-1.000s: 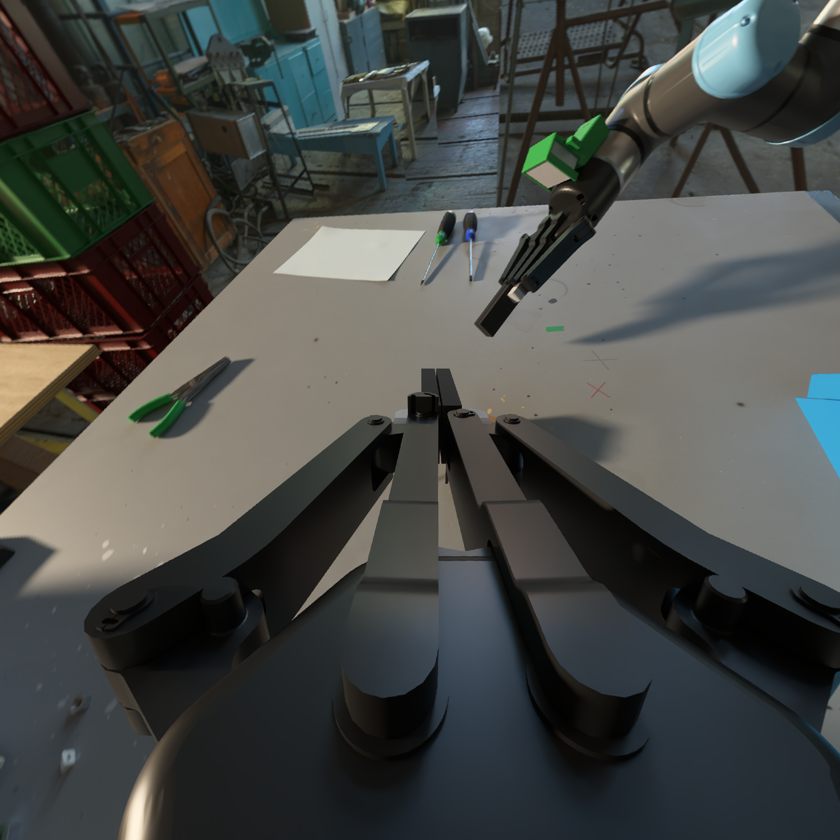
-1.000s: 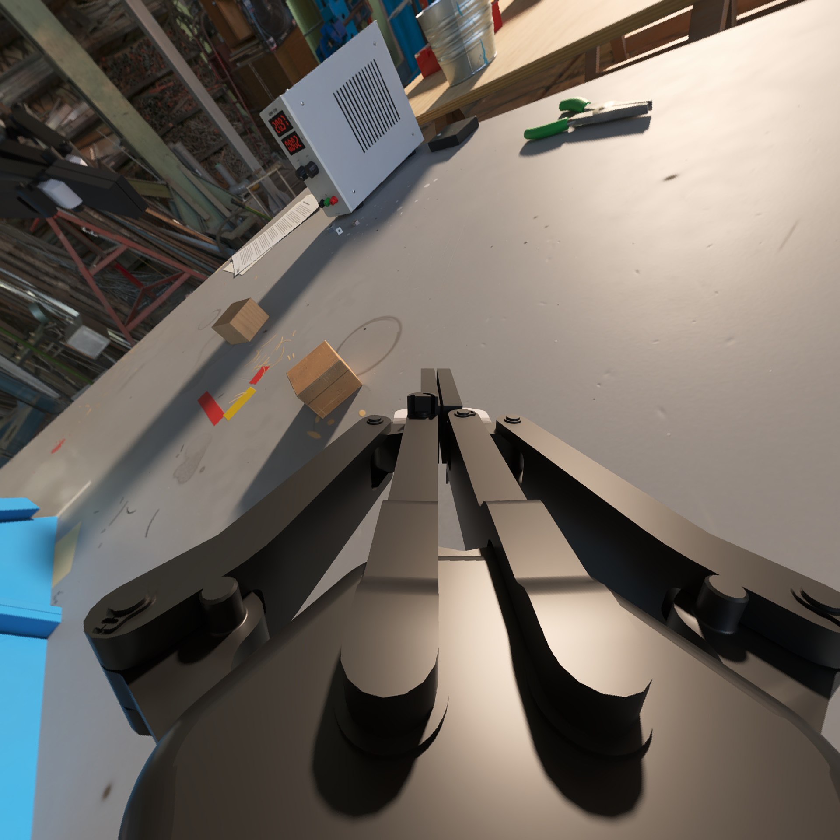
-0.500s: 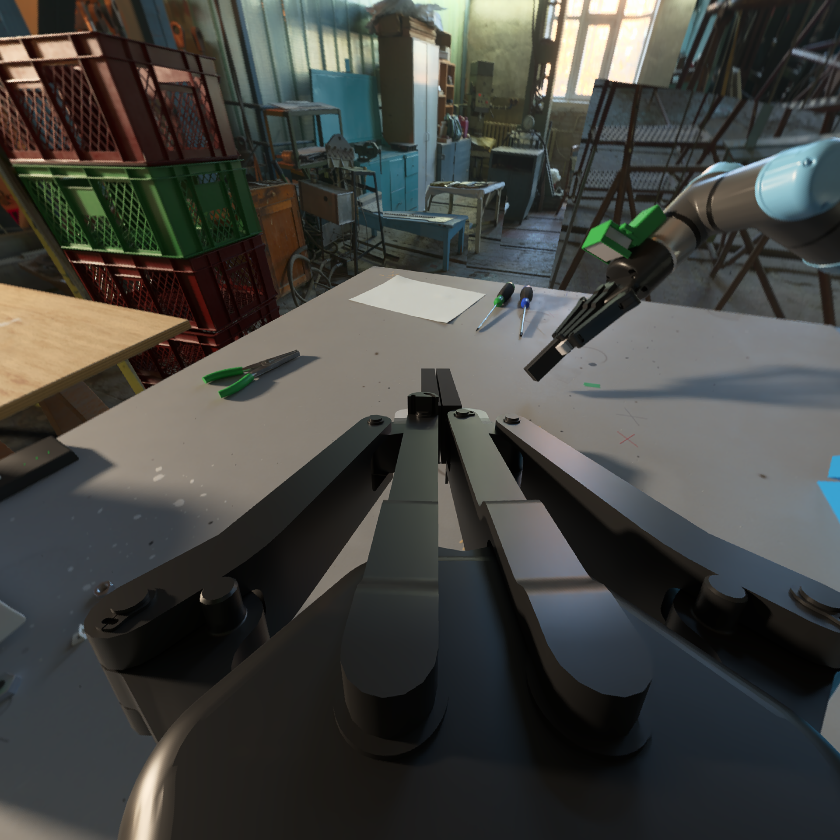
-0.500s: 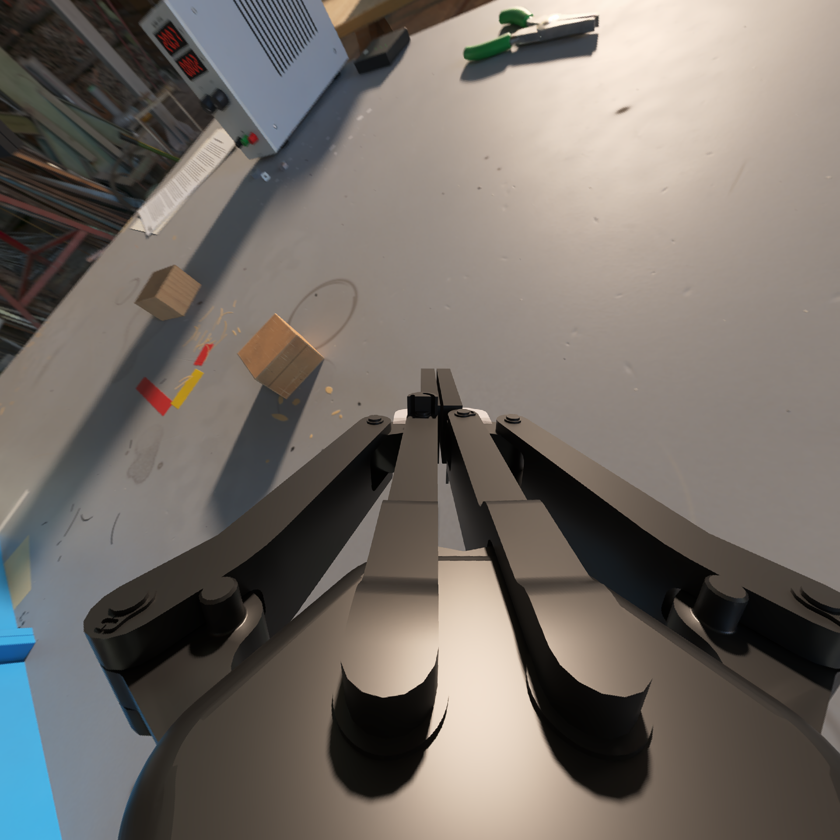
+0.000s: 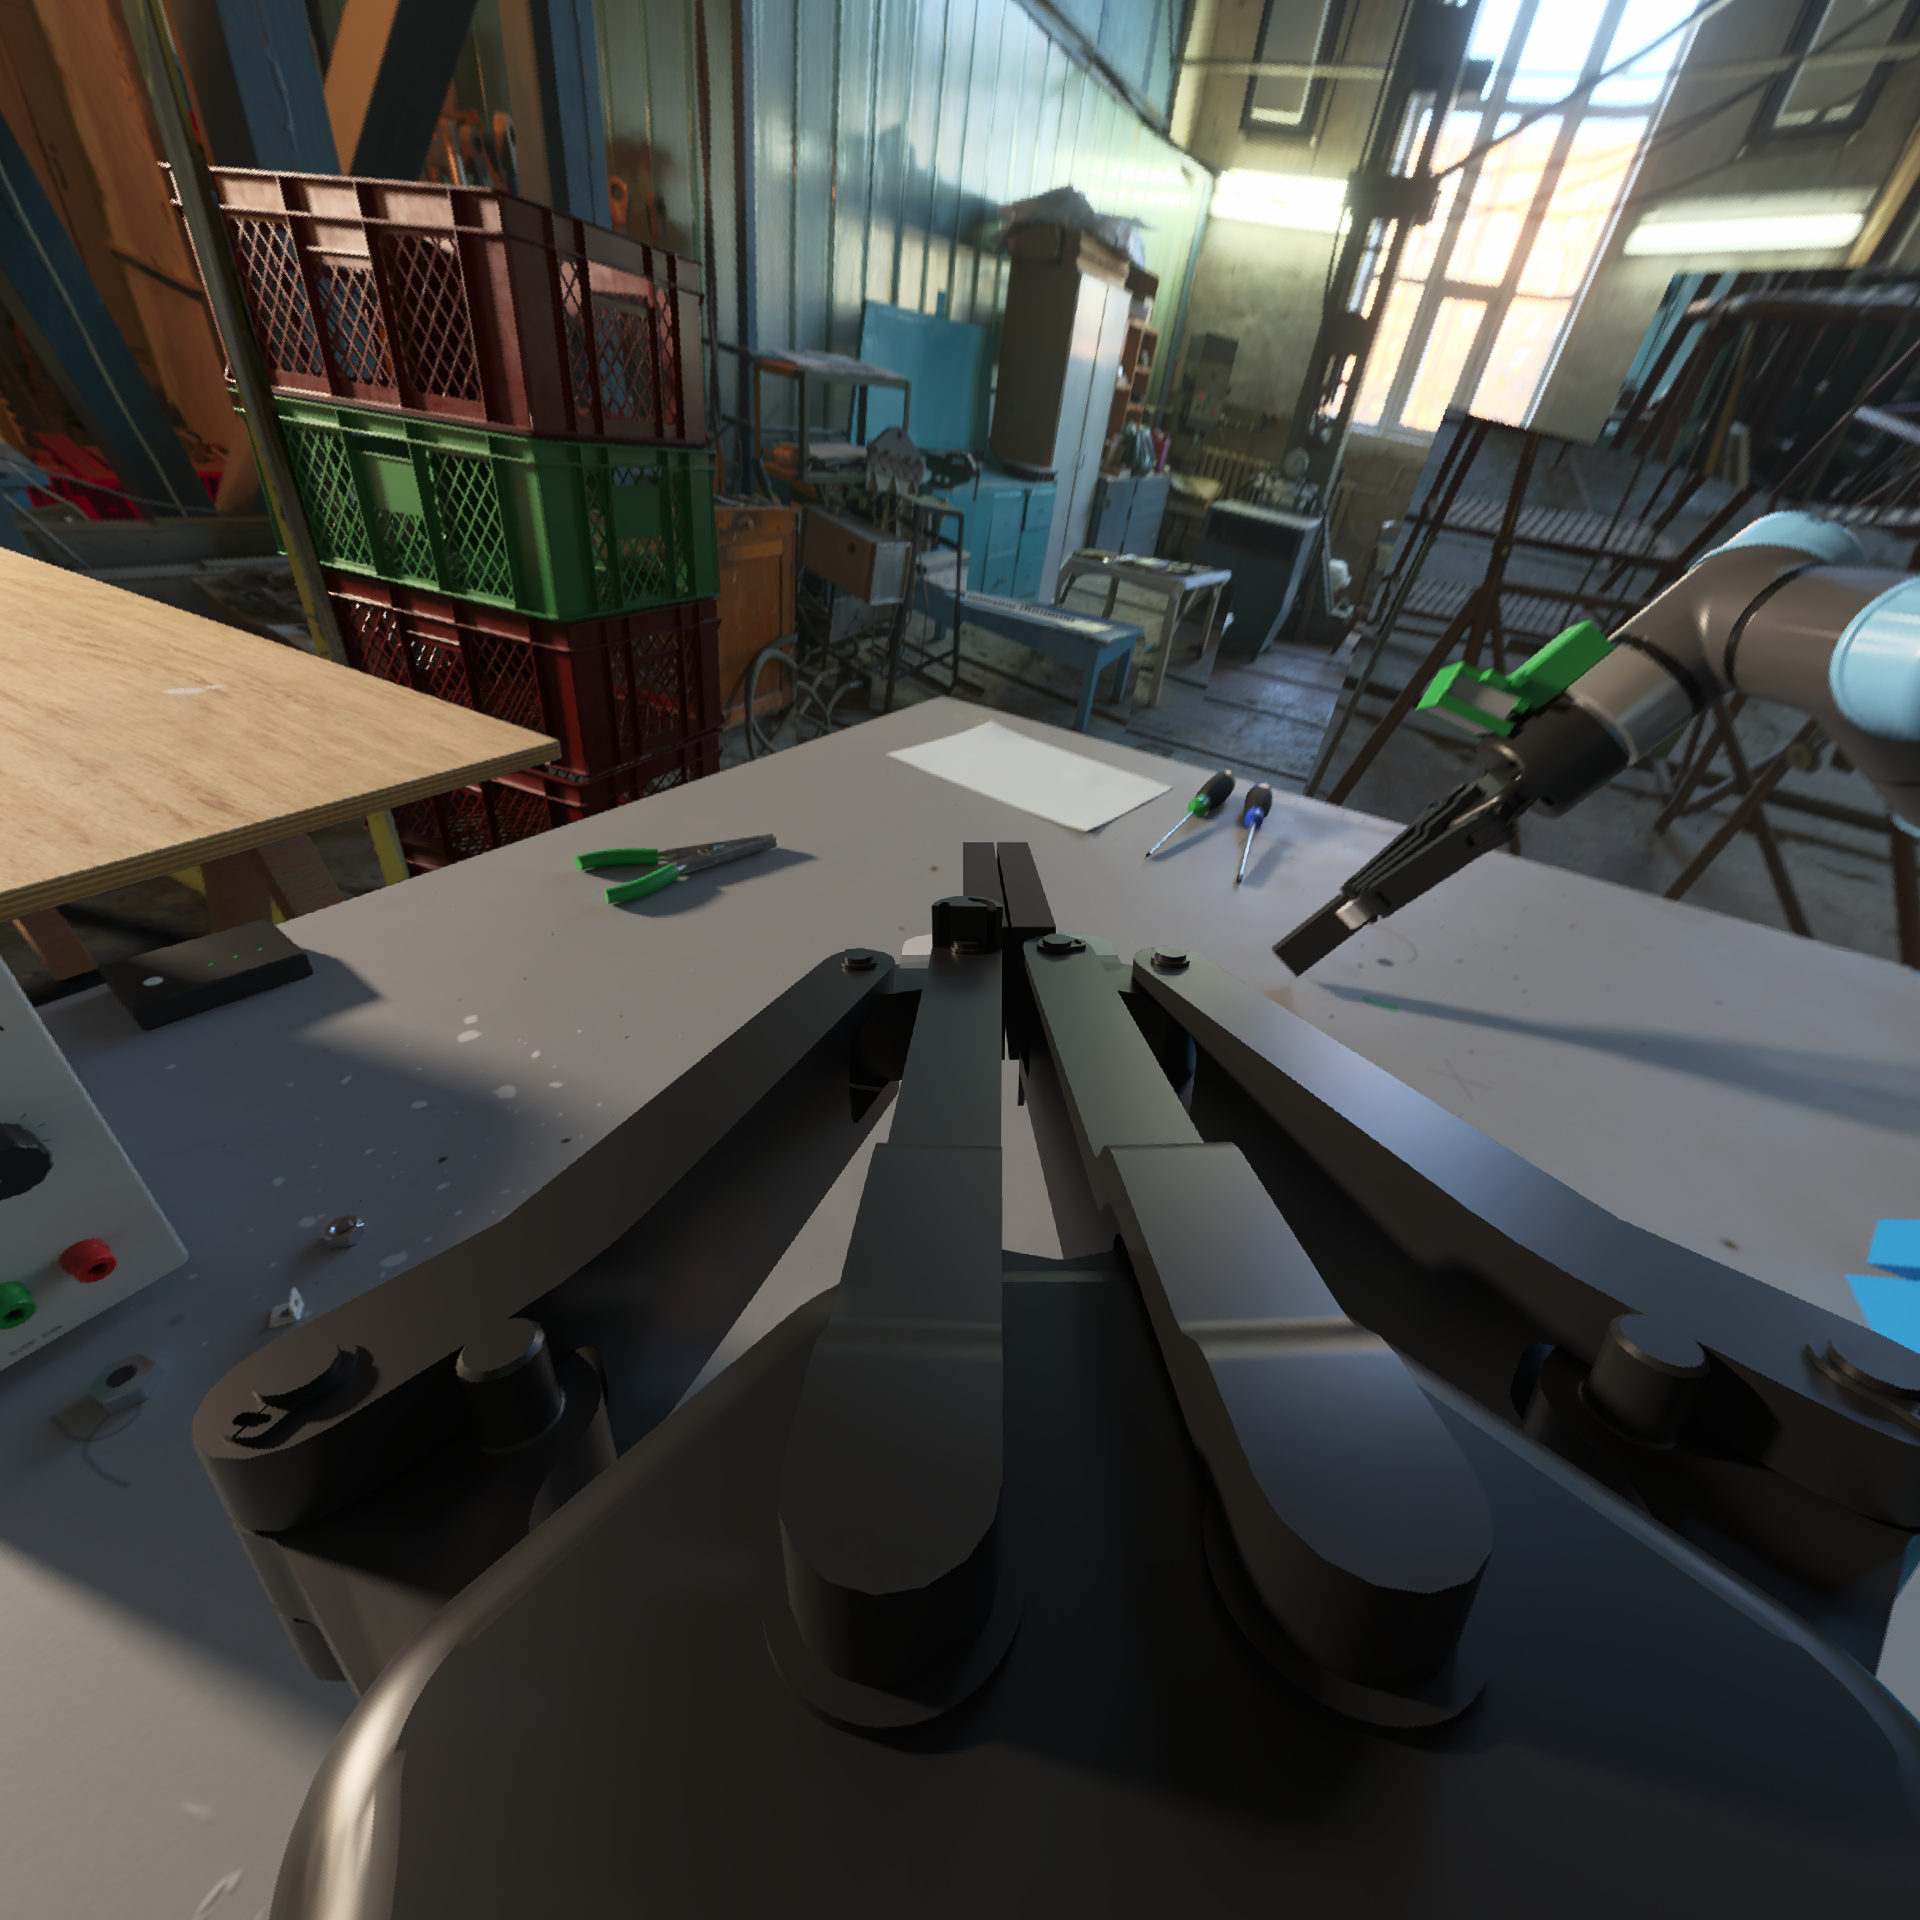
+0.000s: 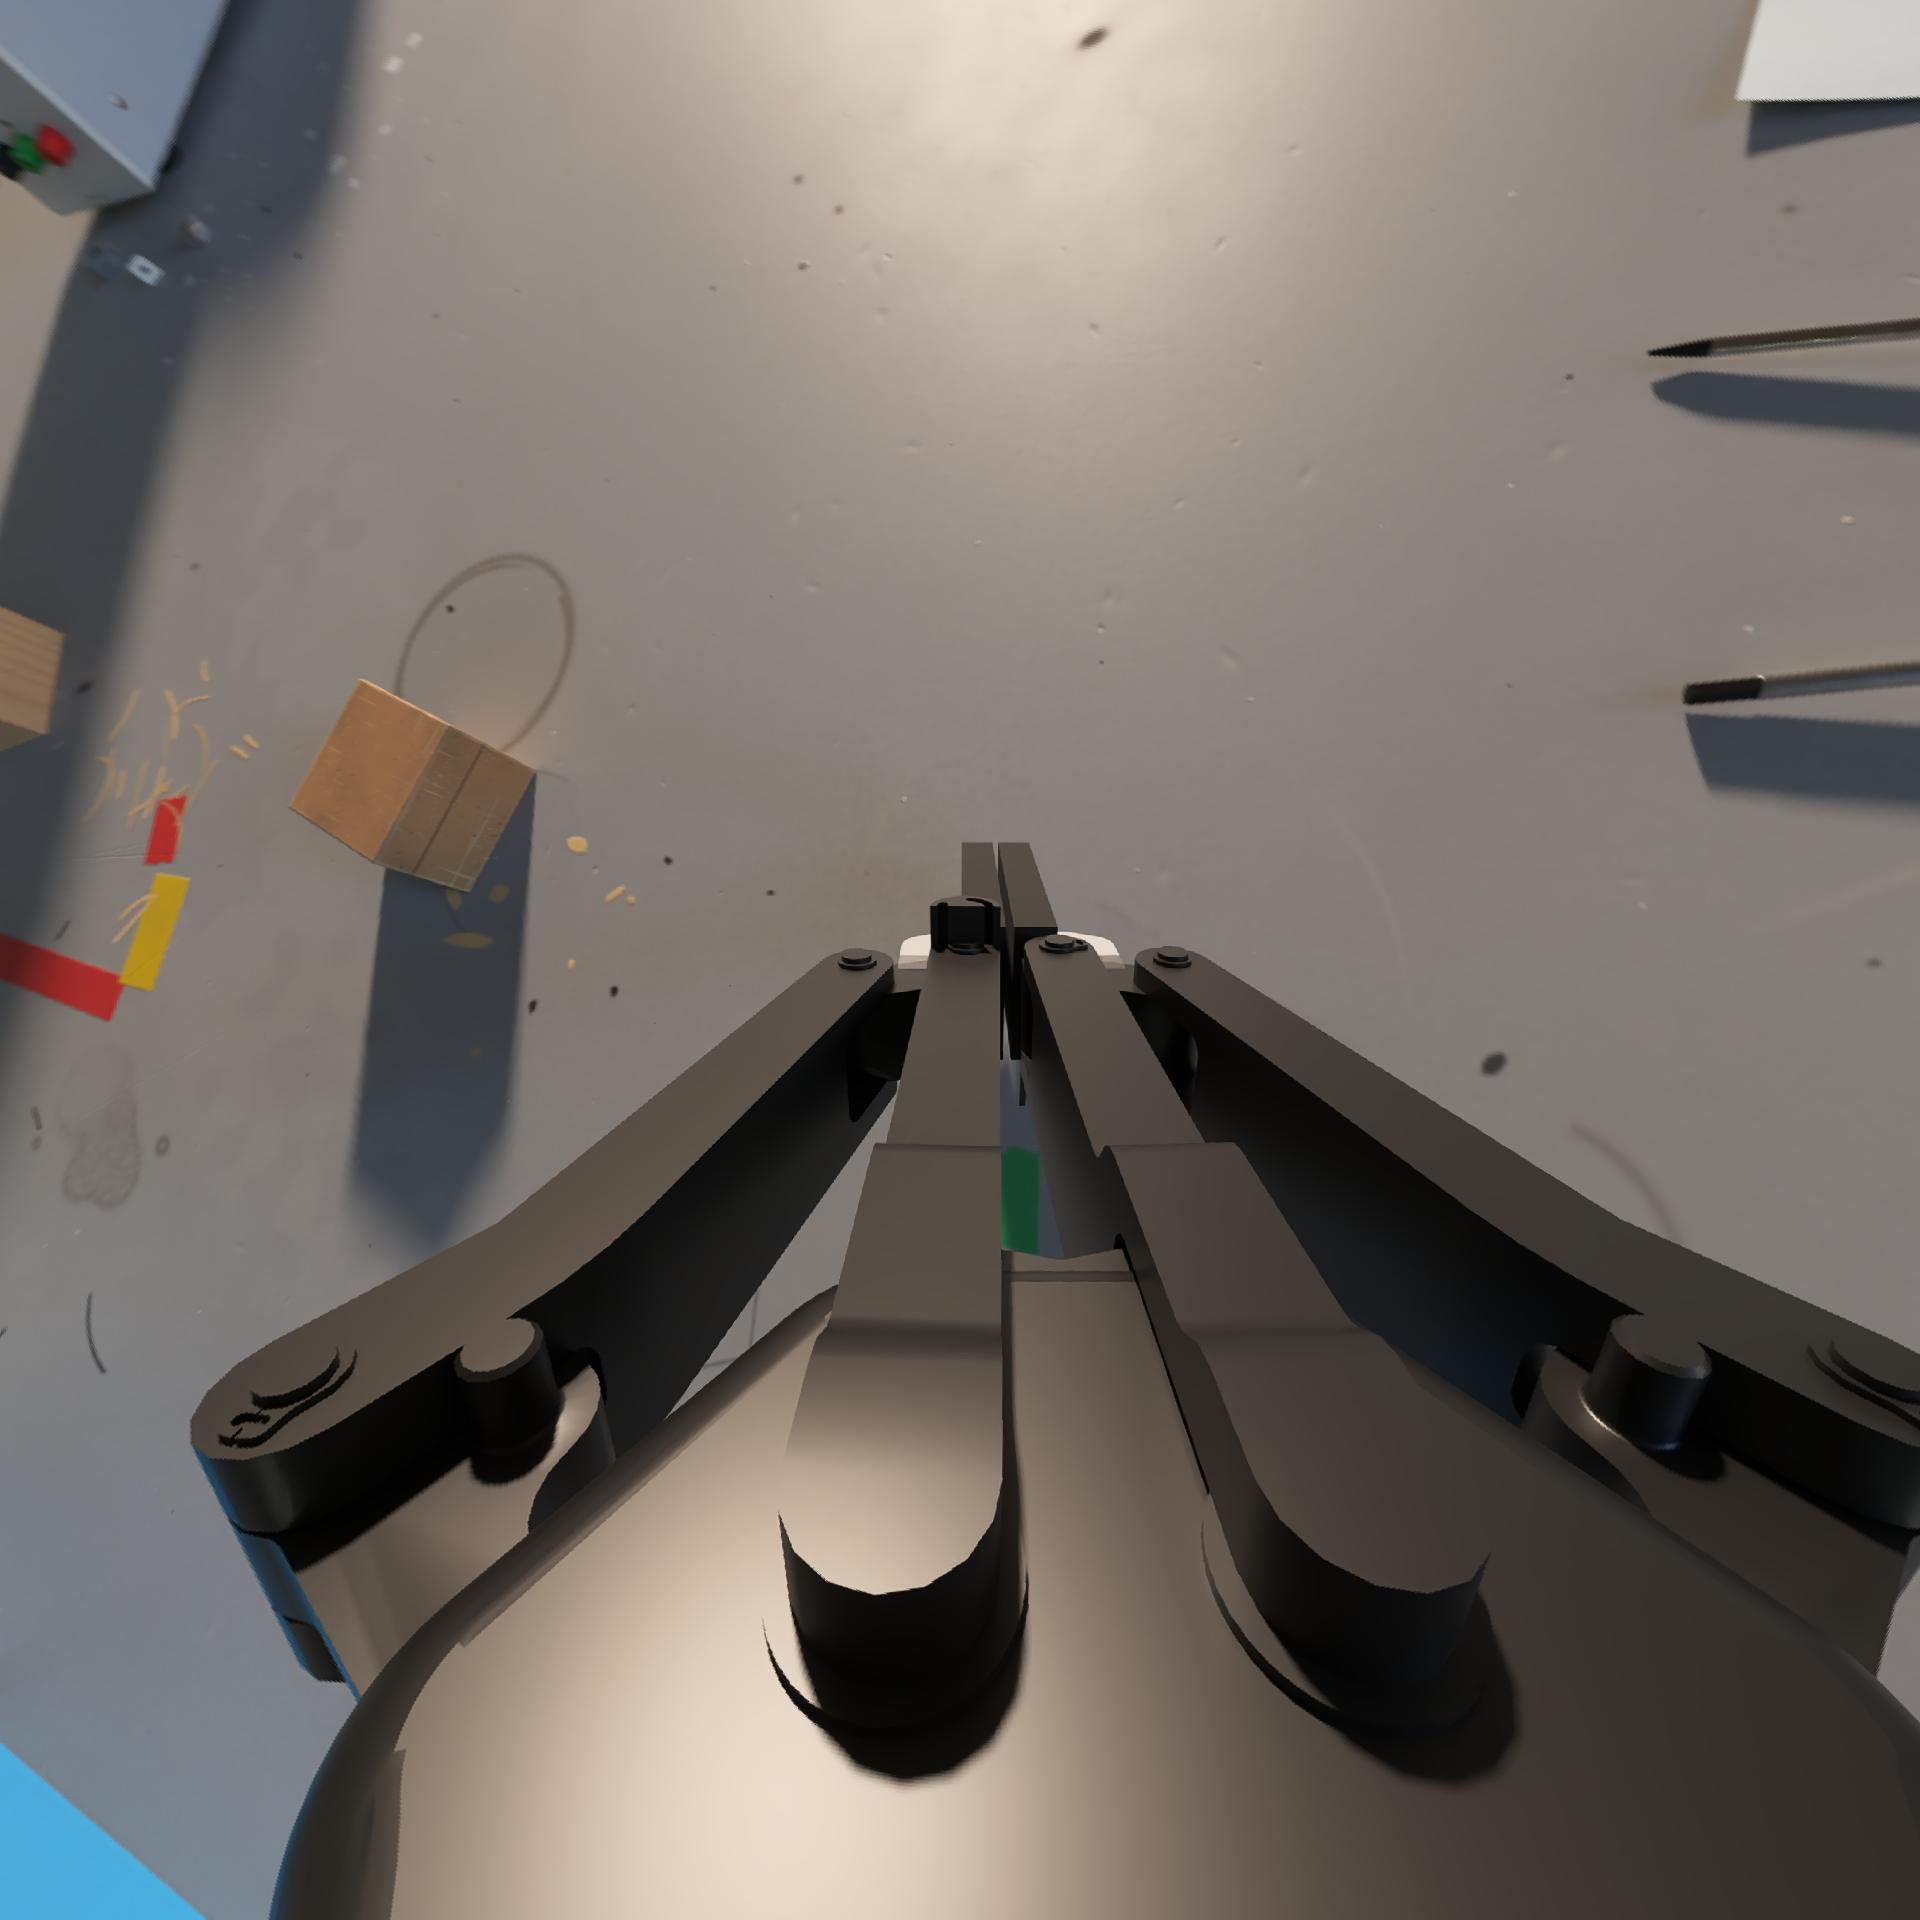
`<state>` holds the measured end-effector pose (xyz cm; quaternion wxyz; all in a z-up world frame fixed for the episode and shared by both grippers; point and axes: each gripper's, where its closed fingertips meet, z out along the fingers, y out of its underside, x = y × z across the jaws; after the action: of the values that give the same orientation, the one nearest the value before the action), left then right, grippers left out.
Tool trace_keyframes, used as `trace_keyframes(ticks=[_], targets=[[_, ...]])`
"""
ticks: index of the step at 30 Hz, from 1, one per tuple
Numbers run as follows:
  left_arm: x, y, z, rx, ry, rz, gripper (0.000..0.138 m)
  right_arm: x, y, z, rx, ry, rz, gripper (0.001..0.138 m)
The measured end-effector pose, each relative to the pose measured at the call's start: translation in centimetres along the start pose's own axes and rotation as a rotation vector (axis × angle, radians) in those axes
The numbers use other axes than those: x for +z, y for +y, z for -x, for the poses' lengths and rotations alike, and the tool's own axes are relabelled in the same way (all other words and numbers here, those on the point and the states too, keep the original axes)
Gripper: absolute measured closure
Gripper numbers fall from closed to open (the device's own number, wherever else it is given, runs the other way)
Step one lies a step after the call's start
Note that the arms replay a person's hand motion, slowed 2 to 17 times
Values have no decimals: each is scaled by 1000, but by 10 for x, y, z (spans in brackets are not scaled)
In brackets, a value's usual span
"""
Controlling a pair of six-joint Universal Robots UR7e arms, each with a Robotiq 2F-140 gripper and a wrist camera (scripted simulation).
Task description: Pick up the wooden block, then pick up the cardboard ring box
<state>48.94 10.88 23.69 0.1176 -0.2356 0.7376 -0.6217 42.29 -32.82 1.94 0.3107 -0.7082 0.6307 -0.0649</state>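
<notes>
A cardboard ring box [image 6: 410,798] sits on the grey table [image 6: 1039,416], left of the right gripper [image 6: 997,883], whose fingers are pressed together, holding nothing. A wooden block [image 6: 26,675] lies farther left at the frame edge. The left gripper [image 5: 997,883] is likewise closed and empty, above the table near green-handled pliers [image 5: 665,862].

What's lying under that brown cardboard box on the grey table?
The box sits on the bare table, with its shadow and a few wood chips beside it. Anything directly beneath it is covered, so I cannot tell.
</notes>
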Motion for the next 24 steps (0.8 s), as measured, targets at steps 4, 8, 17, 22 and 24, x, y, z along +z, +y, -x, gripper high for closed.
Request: trace_keyframes(ticks=[4,8,17,22,24], targets=[[-9,-11,-6,-32,58,-56,138,-4,3,2,27,47,23,138],[-15,-16,-18,-29,139,-79,138,-5,-1,11,56,55,15,138],[-13,-1,-12,63,56,25,138,5,-9,39,70,66,44,138],[-11,11,-9,89,23,104,138,13,-18,67,38,36,60,137],[-11,14,-10,84,29,123,138,16,-21,83,17,14,64,137]])
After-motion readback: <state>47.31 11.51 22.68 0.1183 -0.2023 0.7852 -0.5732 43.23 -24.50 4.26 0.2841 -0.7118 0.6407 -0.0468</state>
